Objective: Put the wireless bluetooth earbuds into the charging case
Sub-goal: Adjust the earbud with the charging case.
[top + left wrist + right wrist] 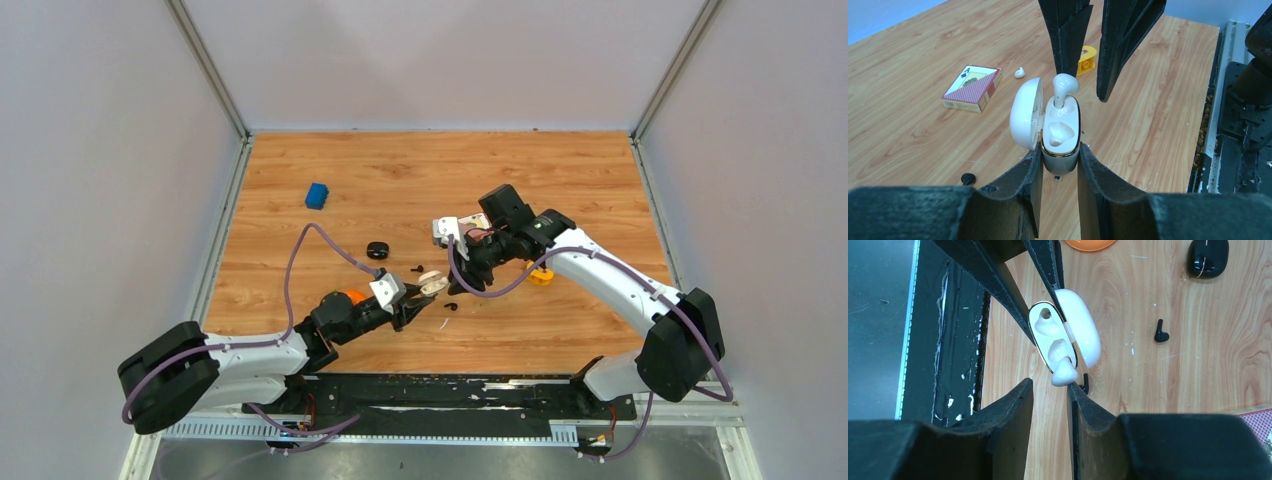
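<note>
Left wrist view: over the desk [908, 100], left gripper [1059, 152] clamps the open white charging case [1060, 142]. Right gripper [1085, 85] jaws parted, gripping nothing, beside a white earbud [1064, 86] standing half-seated in the case.

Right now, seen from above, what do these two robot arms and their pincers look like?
The left arm and right arm share one look: white shells between chunky black joints, with a mauve cable looping loosely along each. At each wrist sits a pale bracket. The fingers are matte black wedges with a grainy face. I see a small pale logo on the right arm's black joint.
</note>
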`<action>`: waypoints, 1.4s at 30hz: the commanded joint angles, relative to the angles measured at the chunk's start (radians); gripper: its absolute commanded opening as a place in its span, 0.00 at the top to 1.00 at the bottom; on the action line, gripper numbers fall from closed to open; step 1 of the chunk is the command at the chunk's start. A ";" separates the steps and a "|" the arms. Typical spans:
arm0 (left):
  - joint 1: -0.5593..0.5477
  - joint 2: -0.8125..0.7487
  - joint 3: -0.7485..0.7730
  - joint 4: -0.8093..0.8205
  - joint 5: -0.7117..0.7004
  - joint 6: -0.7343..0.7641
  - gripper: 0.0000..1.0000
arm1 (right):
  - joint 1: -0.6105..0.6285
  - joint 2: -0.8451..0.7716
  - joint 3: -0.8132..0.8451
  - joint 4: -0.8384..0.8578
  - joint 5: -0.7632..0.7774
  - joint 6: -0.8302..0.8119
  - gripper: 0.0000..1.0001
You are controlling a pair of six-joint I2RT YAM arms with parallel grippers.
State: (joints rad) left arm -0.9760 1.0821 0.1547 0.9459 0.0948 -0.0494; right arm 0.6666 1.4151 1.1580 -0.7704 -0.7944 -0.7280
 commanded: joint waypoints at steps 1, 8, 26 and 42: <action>-0.006 0.007 0.006 0.063 -0.013 0.009 1.00 | 0.008 -0.006 0.020 -0.022 -0.079 -0.023 0.69; -0.006 0.012 0.005 0.067 -0.015 0.008 1.00 | 0.019 0.013 0.032 -0.055 -0.089 -0.042 0.73; -0.006 0.068 0.017 0.066 0.109 0.012 1.00 | 0.024 -0.076 0.127 -0.243 -0.005 -0.262 0.68; -0.006 0.188 0.031 0.197 0.288 -0.046 1.00 | 0.198 -0.095 0.017 -0.274 0.238 -0.462 0.57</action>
State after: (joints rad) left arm -0.9760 1.2839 0.1562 1.0599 0.3470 -0.0849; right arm 0.8227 1.3025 1.1957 -1.0317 -0.6315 -1.1355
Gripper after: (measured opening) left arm 0.344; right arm 0.431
